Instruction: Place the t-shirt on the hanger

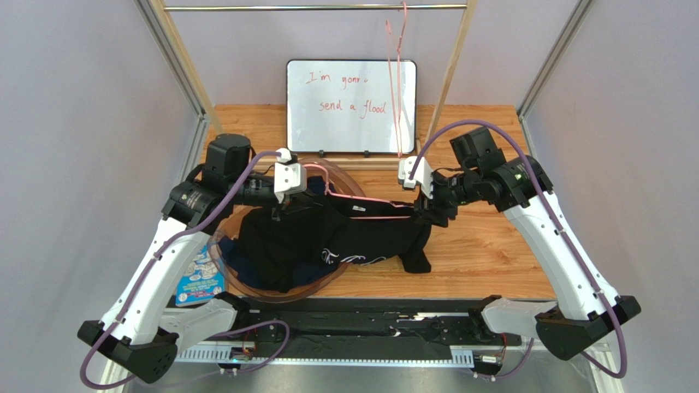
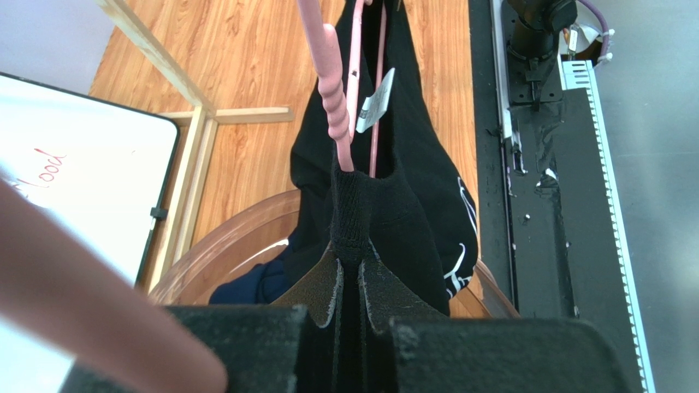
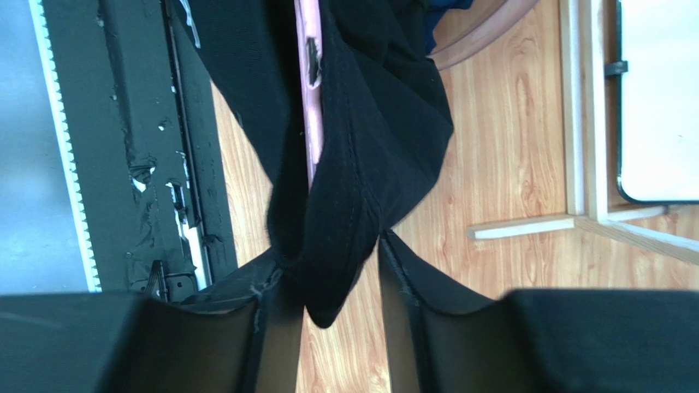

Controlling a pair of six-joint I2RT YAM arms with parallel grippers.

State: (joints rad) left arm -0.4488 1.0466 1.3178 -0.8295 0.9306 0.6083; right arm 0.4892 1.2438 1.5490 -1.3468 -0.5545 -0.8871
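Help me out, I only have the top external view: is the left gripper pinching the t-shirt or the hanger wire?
Observer: The left wrist view shows the left gripper shut on a ribbed edge of the t-shirt. The pink hanger wire disappears into the fabric just past the fingertips.
Operator: And the right side?
Observer: The right wrist view shows the right gripper still partly open around a fold of black fabric, with pink wire showing among the folds beyond it.
Operator: Which end of the shirt is on the left?
Observer: A white label hangs beside the wire there, so probably the neck end.
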